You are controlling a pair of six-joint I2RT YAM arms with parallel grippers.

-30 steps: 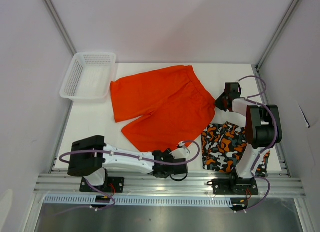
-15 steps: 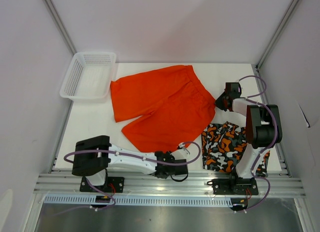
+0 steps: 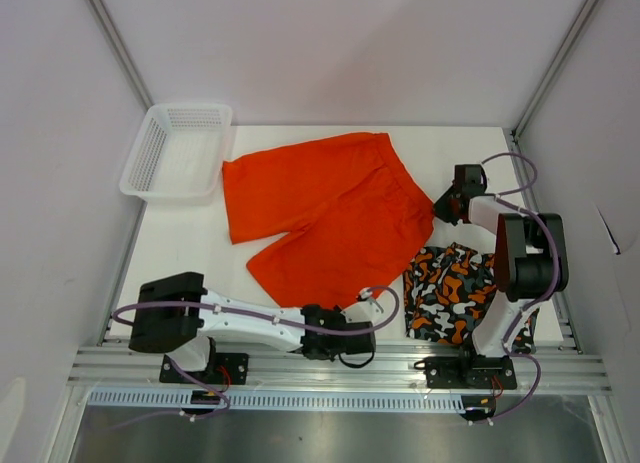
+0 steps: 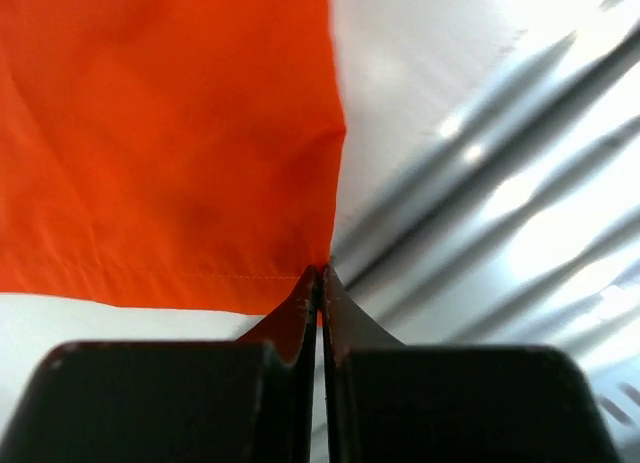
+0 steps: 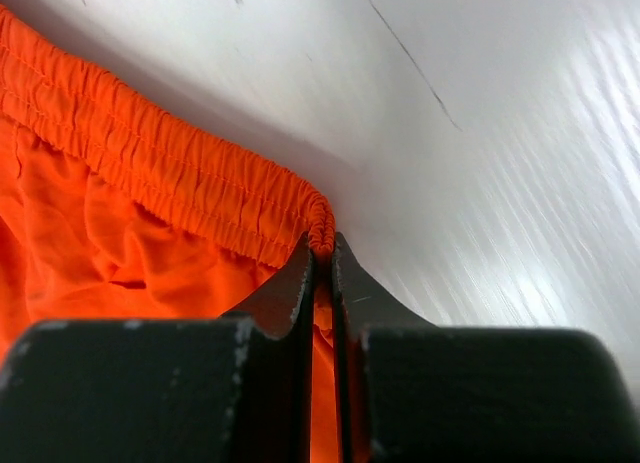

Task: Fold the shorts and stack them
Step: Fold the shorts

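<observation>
The orange shorts [image 3: 320, 218] lay spread flat in the middle of the white table [image 3: 190, 263], with the waistband toward the right and the legs toward the left; the left gripper [image 4: 320, 275] was clenched on the near corner of one leg hem, close to the table's front rail; the right gripper [image 5: 322, 245] was pinched on the end of the elastic waistband; the patterned shorts [image 3: 450, 293] sat bunched at the near right, just beside the orange pair and partly behind the right arm; a white mesh basket [image 3: 140, 173] stood at the far left corner, just beside the far orange leg.
</observation>
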